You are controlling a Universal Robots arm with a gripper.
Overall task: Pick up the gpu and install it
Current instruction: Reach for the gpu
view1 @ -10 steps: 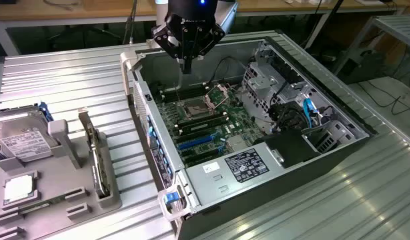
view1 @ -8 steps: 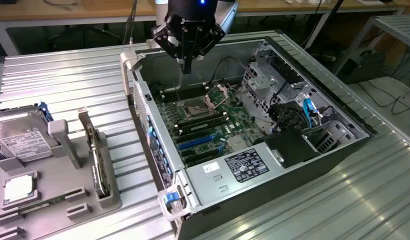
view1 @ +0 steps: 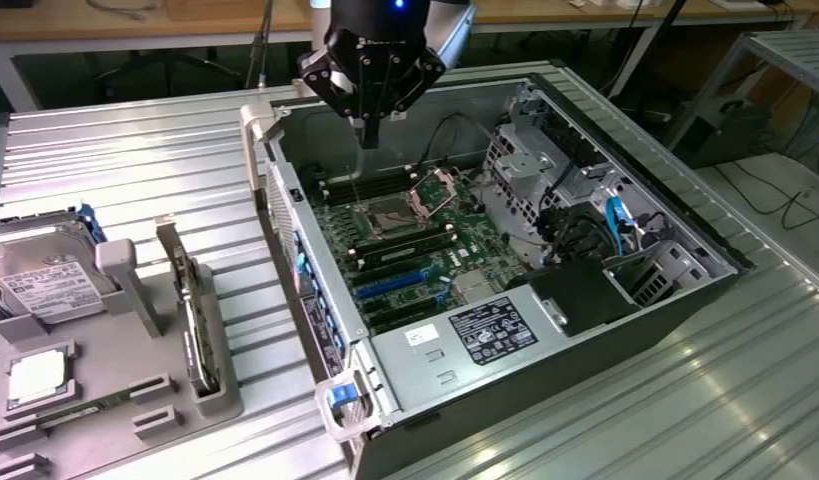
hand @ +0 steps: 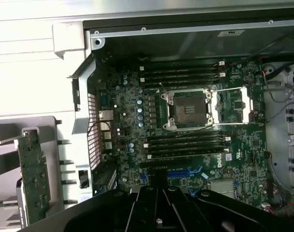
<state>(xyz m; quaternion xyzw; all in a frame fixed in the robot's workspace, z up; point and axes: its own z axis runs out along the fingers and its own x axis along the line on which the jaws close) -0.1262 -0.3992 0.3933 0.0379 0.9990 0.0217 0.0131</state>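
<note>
Fingers together and empty above the case (view1: 543,390), the tool (view1: 369,135) should spread and square itself over the gpu (view1: 196,320), standing at its seven o'clock in the exterior view.

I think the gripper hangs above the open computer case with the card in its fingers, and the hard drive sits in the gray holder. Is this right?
Not quite. The gripper hangs above the open computer case, but it is shut and holds nothing. The exterior view shows the card standing in the gray holder, where the hard drive also sits.
</note>
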